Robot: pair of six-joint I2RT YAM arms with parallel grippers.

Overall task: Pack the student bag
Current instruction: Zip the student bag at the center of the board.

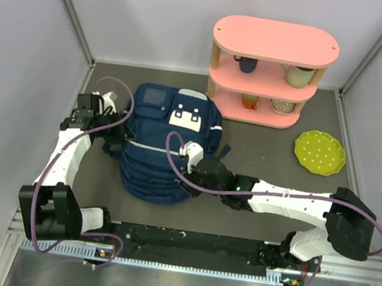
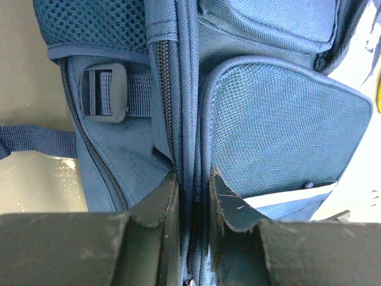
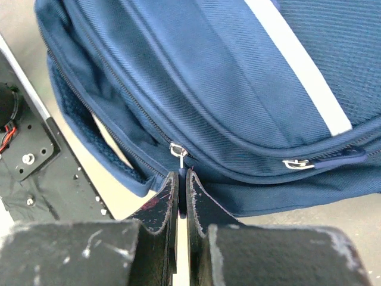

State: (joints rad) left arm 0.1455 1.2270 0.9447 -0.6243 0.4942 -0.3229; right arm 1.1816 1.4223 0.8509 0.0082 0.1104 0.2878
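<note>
The student bag (image 1: pixel 155 145), a navy blue backpack with white patches and a thin white stripe, lies flat on the table's left half. My left gripper (image 1: pixel 121 132) is at the bag's left side. In the left wrist view this gripper (image 2: pixel 193 193) is shut on a raised fold of the bag's fabric along a zipper seam (image 2: pixel 164 89). My right gripper (image 1: pixel 187 178) is at the bag's lower right edge. In the right wrist view it (image 3: pixel 183 177) is shut on the small pull of a zipper slider (image 3: pixel 177 149). A second zipper pull (image 3: pixel 296 163) lies free to the right.
A pink three-tier shelf (image 1: pixel 276 41) with cups and bowls stands at the back right. A green dotted plate (image 1: pixel 319 152) lies to the right of the bag. The black base rail (image 1: pixel 191 243) runs along the near edge. Grey walls close in both sides.
</note>
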